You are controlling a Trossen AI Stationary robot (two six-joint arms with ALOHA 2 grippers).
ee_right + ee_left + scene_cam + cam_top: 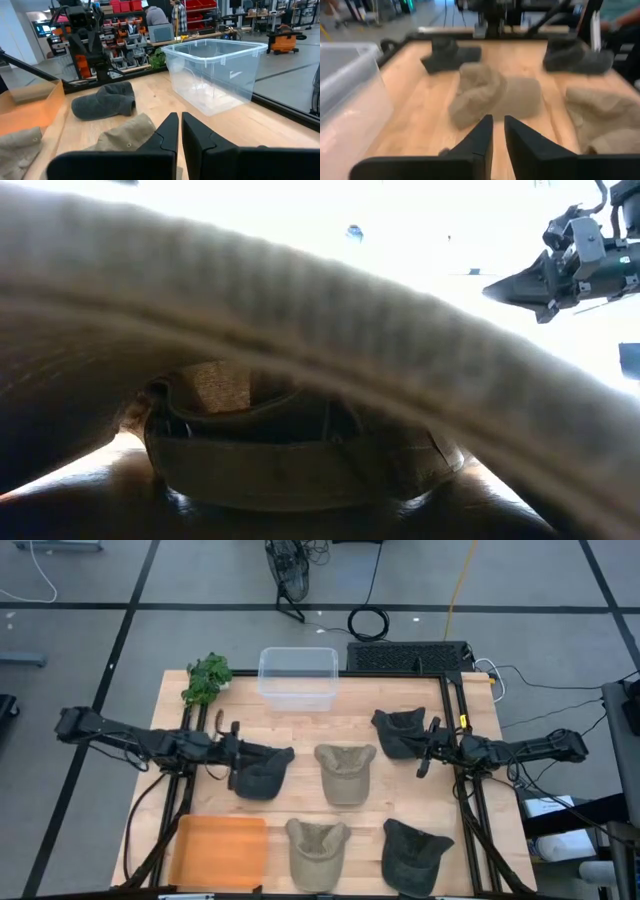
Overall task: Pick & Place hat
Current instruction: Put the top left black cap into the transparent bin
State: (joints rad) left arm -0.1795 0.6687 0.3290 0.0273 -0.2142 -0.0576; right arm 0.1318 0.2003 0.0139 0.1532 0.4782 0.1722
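Observation:
Several hats lie crown up on the wooden table. A dark hat (pixel 262 772) lies at left centre and a tan hat (pixel 345 772) in the middle. Another dark hat (pixel 400 730) lies toward the far right. A tan hat (pixel 316 850) and a dark hat (pixel 415 852) lie at the near edge. My left gripper (pixel 235 754) hovers at the left dark hat's left edge and points at the middle tan hat (pixel 495 97). Its fingers (pixel 498 131) stand a narrow gap apart around nothing. My right gripper (pixel 423 752) (pixel 179 129) is shut and held level in the air (pixel 495 290) beside the far right dark hat.
A clear plastic bin (pixel 298 677) (pixel 215 75) stands at the far edge with a green plant (pixel 207 678) to its left. An orange tray (pixel 220 850) lies at the near left corner. The near tan hat (pixel 300 380) fills the low view. Bare wood shows between the hats.

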